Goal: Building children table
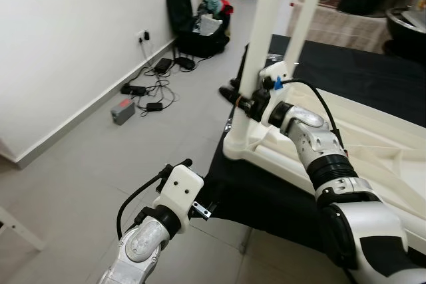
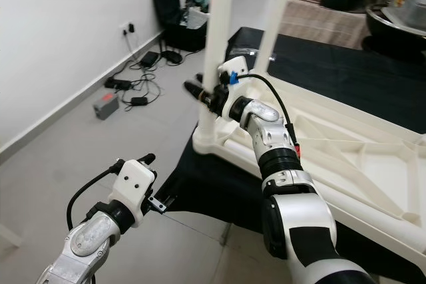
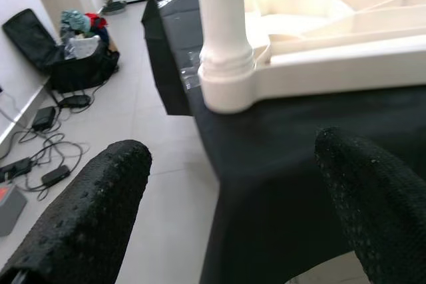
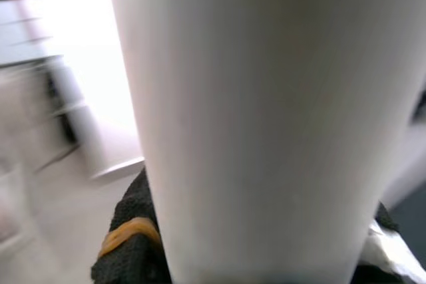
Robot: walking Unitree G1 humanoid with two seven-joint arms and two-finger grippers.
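Observation:
The white children's table top (image 1: 373,144) lies upside down on a black cloth (image 1: 266,194). A white leg (image 1: 256,44) stands upright in its near corner socket (image 3: 226,91), with a second leg (image 1: 307,11) behind it. My right gripper (image 1: 241,101) is shut on the near leg just above the socket; the leg (image 4: 266,118) fills the right wrist view between the black fingers (image 4: 130,244). My left gripper (image 3: 233,211) is open, low in front of the cloth's corner and apart from the table, pointing at the socket.
The white wall runs along the left. By it on the tiled floor lie cables and adapters (image 1: 150,88), a grey box (image 1: 123,111) and an open black bag of clothes (image 1: 200,28). A white furniture piece (image 1: 20,227) shows at bottom left.

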